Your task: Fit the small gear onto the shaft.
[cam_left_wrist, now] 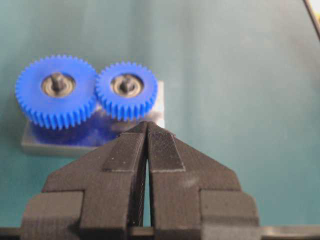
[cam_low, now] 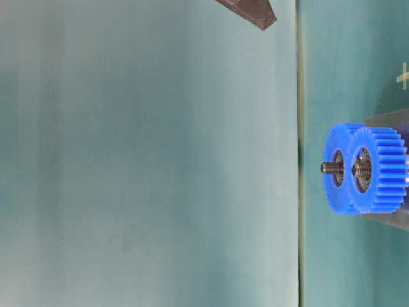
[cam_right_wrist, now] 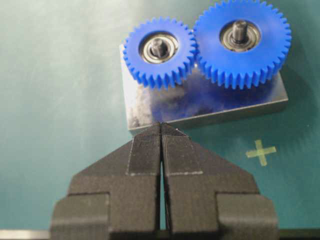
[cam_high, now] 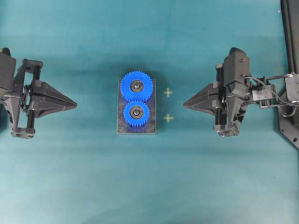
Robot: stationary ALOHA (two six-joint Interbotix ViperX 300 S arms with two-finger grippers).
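A teal cloth-like mat (cam_high: pixel 149 186) with a soft matte surface covers the table. At its centre lies a dark rectangular metal plate (cam_high: pixel 120 123), polished enough to throw back blue reflections of the gears in the wrist views. On the plate, at its twelve o'clock end in the overhead view, sits the larger blue gear (cam_high: pixel 136 86), bright toothed plastic around a round metal hub with a pin through it. Directly at six o'clock from it, teeth meshing, is the small gear (cam_high: pixel 136 112), same blue plastic, seated on the shaft (cam_right_wrist: pixel 159 46), whose short grey tip pokes up through the ringed metal hub. Two pale yellow cross marks (cam_high: pixel 168 93) lie on the mat at three o'clock of the plate.

The left gripper (cam_high: pixel 74 103), black with ribbed wedge-shaped fingers, has them pressed together on nothing, well apart from the plate at nine o'clock. The right gripper (cam_high: pixel 184 104), at three o'clock, likewise has its fingers together and empty.
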